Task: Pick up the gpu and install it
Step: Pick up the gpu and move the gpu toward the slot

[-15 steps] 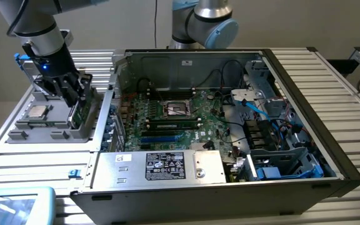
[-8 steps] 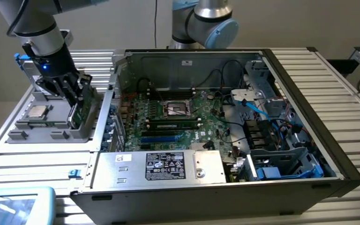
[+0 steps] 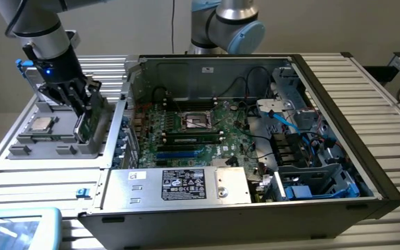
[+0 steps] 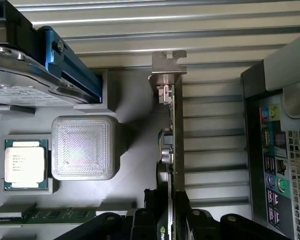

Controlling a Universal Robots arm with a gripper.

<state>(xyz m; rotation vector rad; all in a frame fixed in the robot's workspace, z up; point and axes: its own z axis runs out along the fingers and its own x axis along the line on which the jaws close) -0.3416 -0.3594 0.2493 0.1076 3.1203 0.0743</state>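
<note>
Tool (image 4: 170, 202) tight around gpu (image 4: 177, 130); green logo (image 4: 162, 230)

Arm (image 3: 33, 21): brushed silver-grey tube links, fat round joints (image 3: 224, 15) with pale-blue end caps (image 3: 250, 34). Thin black cable (image 3: 173, 21) runs beside the base joint, and a second black lead follows the wrist link. Wrist module (image 3: 54, 57) is a black cylinder with a small blue light (image 3: 46, 66) lit on it. Gripper (image 3: 83, 107) all black, linkage type, slim bars. Its fingers (image 4: 149, 220) are matte black, with rounded knuckles (image 4: 107, 222) behind them.
</note>
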